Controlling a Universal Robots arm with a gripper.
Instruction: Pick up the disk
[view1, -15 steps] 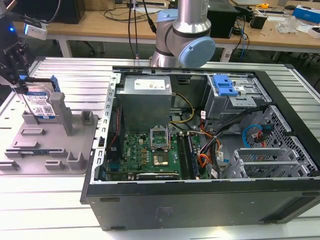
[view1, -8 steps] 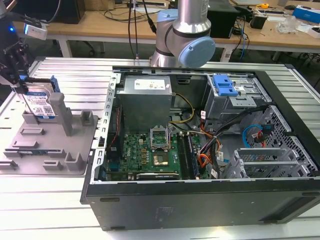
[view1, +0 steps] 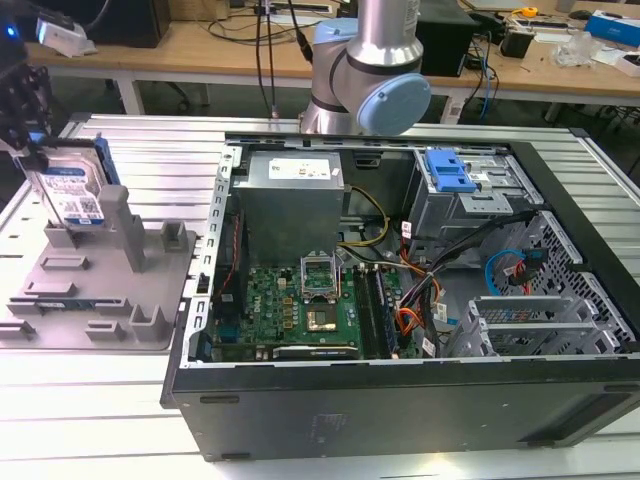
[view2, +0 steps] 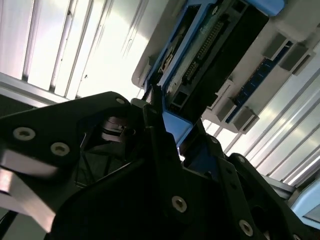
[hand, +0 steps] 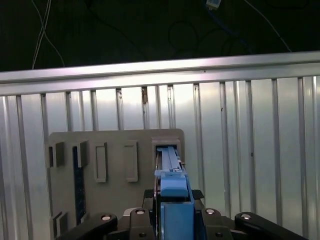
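Note:
The disk (view1: 75, 190) stands on edge at the exterior view's left, its white-and-blue label facing the camera and a blue bracket along its rim. Its lower edge sits at a slot of the grey moulded holder tray (view1: 100, 300). My gripper (view1: 38, 150) comes down from above and is shut on the disk's upper edge. In the first wrist view the blue bracket (hand: 172, 200) lies clamped between the black fingers of the gripper (hand: 172, 196), above the holder tray (hand: 115, 145). In the second wrist view the disk (view2: 210, 55) shows its dark underside and connector, beyond the gripper (view2: 167, 117).
An open computer case (view1: 400, 400) with motherboard, cables and a blue drive caddy (view1: 447, 170) lies in the middle and right of the exterior view. The arm's base (view1: 370, 60) stands behind it. Everything rests on a ribbed aluminium table (view1: 90, 420); cluttered benches lie beyond.

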